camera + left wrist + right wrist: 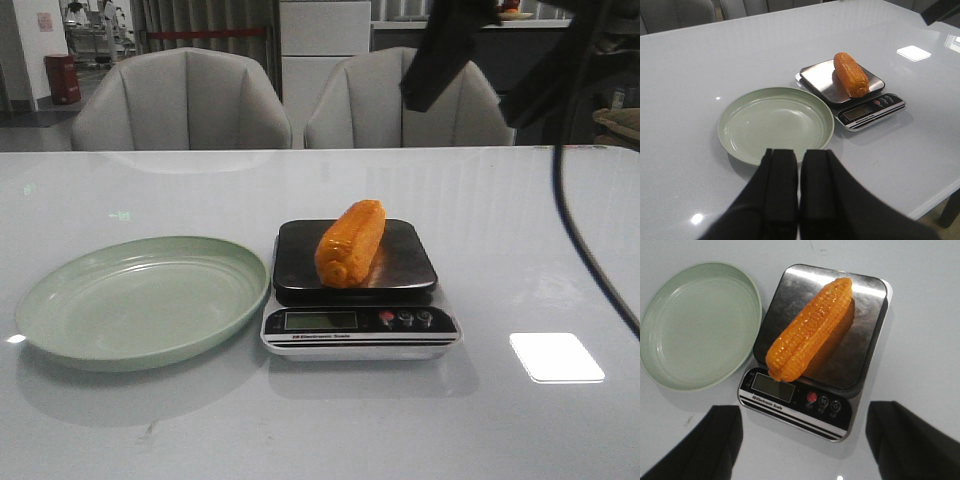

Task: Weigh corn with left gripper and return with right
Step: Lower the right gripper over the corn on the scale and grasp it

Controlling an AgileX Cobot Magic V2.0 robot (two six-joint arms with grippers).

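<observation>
We start with the white table (pixel 520 230), where the pale green plate (pixel 140 300) sits on the left, touching or just beside the scale (pixel 358 290) at the middle. The plate holds nothing; the corn (pixel 351 243) lies on the scale's dark platform, so we judge the weighing half done and the return still ahead.

The corn's long axis runs near to far, leaning slightly right at its far end, with the broad cut end nearest us, overhanging the platform toward the display.

The right gripper (pixel 802 440) hangs high to the right of the scale, fingers spread wide with nothing between them, moving in toward the corn; it is the nearer one. The left gripper (pixel 799 187) sits pulled in on the near side of the plate, fingers pressed together and holding nothing.
</observation>
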